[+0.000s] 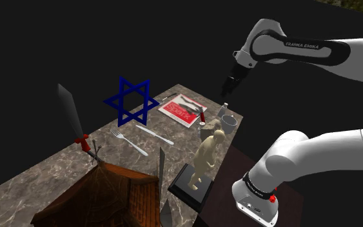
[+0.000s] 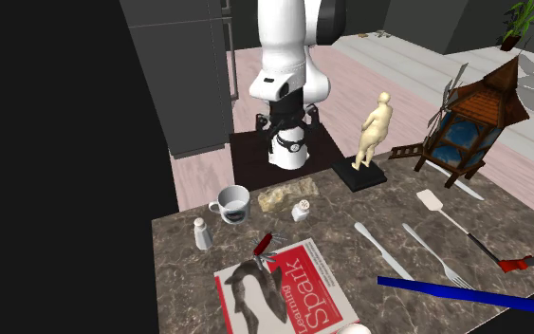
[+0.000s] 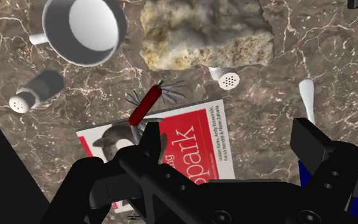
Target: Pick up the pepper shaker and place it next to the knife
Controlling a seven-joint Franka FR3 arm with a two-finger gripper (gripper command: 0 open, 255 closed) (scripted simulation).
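Broadly, a dark marble table [image 1: 31,174] [image 2: 189,275] [image 3: 298,51] carries everything, and the white arm [image 1: 302,51] [image 2: 284,38] reaches out over its near end. A wooden lantern house [image 1: 106,197] [image 2: 478,114] stands at one end, with a tan figurine [image 1: 207,158] [image 2: 374,128] on a black base beside it. A blue star [image 1: 131,101] stands upright past the cutlery.

A red and white magazine [image 1: 183,109] [image 2: 284,289] [image 3: 196,140] lies flat under the gripper [image 1: 228,87] [image 3: 227,137]. The gripper hangs above the table with its two black fingers spread wide and nothing between them. A pale rock [image 2: 284,197] [image 3: 203,35] and a white mug [image 1: 230,120] [image 2: 230,202] [image 3: 85,28] sit side by side just beyond the magazine.

The knife [image 1: 154,134] [image 2: 381,250] lies flat next to a fork [image 1: 127,140] [image 2: 435,254], at the second exterior view's right of the magazine.

The pepper shaker [image 1: 224,109] [image 2: 201,232] [image 3: 34,91] is probably the grey one with the pale cap. It stands upright near the mug by the table's edge, on the far side of the magazine from the knife and well apart from it. A second, white shaker [image 2: 302,210] [image 3: 225,78] rests against the rock. A red pocket tool [image 1: 202,116] [image 2: 265,244] [image 3: 147,105] lies on the magazine's corner.
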